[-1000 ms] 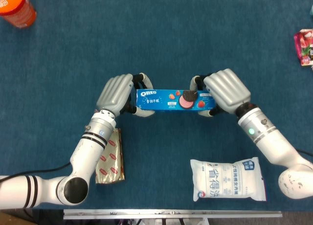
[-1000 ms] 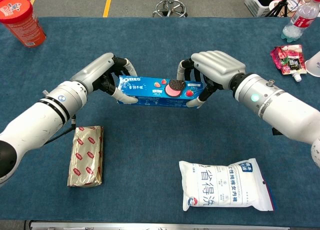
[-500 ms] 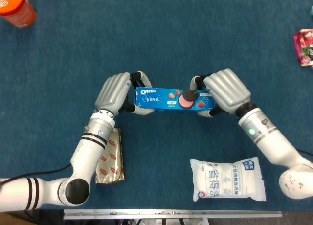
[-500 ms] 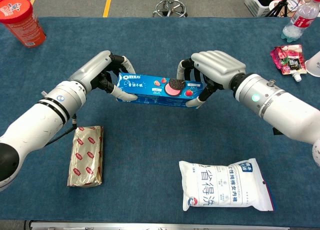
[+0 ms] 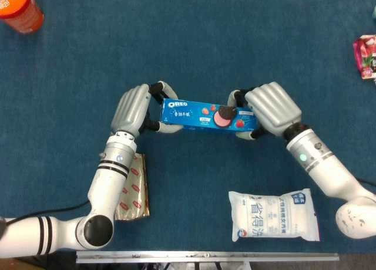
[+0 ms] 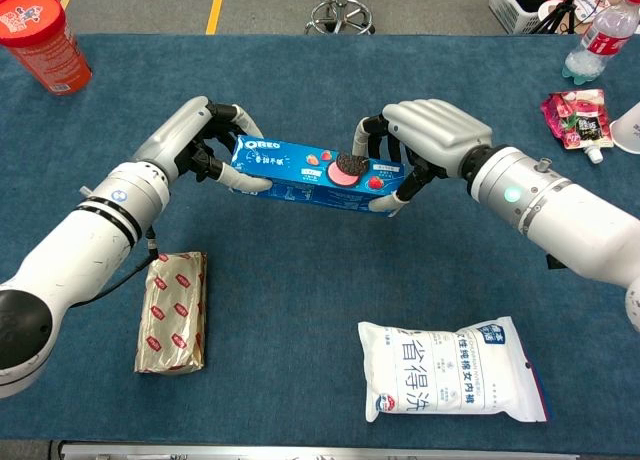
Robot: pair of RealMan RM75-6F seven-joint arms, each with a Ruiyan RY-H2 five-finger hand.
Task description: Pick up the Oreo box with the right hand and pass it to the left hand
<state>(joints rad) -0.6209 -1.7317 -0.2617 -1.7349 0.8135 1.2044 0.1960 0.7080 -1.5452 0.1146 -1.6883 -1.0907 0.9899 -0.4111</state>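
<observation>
The blue Oreo box (image 5: 202, 115) (image 6: 318, 170) hangs above the blue table, long side across, its left end tilted a little higher. My right hand (image 5: 269, 108) (image 6: 432, 140) grips its right end, fingers curled over the top and thumb below. My left hand (image 5: 134, 107) (image 6: 196, 138) grips its left end the same way. Both hands hold the box at once.
A white underwear bag (image 5: 274, 215) (image 6: 455, 370) lies at the front right. A gold-red wafer pack (image 5: 132, 191) (image 6: 175, 311) lies beside my left forearm. An orange canister (image 5: 17, 7) (image 6: 42, 38) stands far left; a pink pouch (image 5: 365, 57) (image 6: 574, 118) and bottle (image 6: 604, 32) sit far right.
My left hand has risen and moved slightly back, lifting the box's left end, so the box now tilts. My right hand has stayed where it was.
</observation>
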